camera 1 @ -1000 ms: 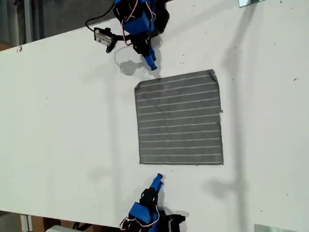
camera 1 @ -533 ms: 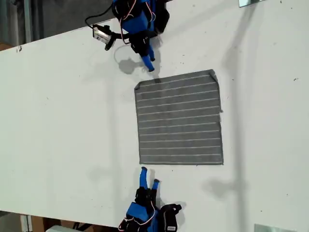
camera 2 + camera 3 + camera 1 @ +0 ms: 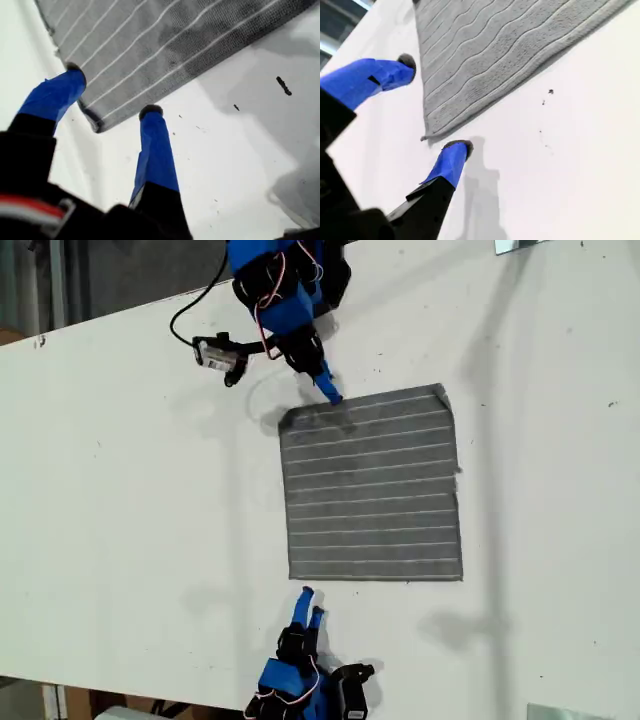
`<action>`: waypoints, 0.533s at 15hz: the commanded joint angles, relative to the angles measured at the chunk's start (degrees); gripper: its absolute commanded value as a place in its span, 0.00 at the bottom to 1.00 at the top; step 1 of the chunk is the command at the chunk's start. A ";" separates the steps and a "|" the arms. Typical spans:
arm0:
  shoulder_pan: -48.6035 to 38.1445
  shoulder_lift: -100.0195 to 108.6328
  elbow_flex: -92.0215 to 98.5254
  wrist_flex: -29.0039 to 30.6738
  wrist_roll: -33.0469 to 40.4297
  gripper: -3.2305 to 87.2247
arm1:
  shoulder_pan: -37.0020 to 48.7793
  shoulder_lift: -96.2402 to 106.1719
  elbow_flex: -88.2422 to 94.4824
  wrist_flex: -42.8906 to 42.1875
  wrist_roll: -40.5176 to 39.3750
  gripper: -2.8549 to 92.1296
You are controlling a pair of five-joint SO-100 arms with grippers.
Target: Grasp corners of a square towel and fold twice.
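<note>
On white table (image 3: 120,490), towel (image 3: 372,488) flat, hands apart

White bench (image 3: 120,500) filling most of the exterior view. Small dark specks (image 3: 283,85) on its surface. Shiny metal plates at 1 o'clock (image 3: 520,245) and 5 o'clock (image 3: 565,712) of that view.

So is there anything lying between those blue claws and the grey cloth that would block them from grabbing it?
Nothing visible does. Bare white table lies between my second gripper and the towel. My first gripper is already at a corner, jaws open to either side of it.
</note>
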State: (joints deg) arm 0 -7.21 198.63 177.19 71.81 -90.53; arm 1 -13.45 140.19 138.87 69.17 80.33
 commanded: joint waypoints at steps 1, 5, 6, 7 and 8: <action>0.35 0.35 0.26 -6.94 4.48 0.24 | -3.78 -22.15 -20.39 4.48 -2.11 0.28; 6.15 0.26 0.88 -20.21 6.06 0.25 | -8.35 -42.89 -42.36 11.34 -2.20 0.03; 8.79 0.09 -1.67 -19.42 5.19 0.25 | -9.49 -44.74 -45.35 11.95 -2.20 0.04; 10.46 -1.14 -6.15 -13.71 1.58 0.24 | -10.72 -47.11 -49.39 14.15 -2.11 0.32; 9.93 -6.86 -10.28 -8.61 -1.93 0.23 | -11.78 -49.92 -53.70 16.96 -2.02 0.15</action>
State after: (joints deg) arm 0 2.11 197.14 173.32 58.27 -88.42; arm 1 -23.91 91.41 92.64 83.58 77.87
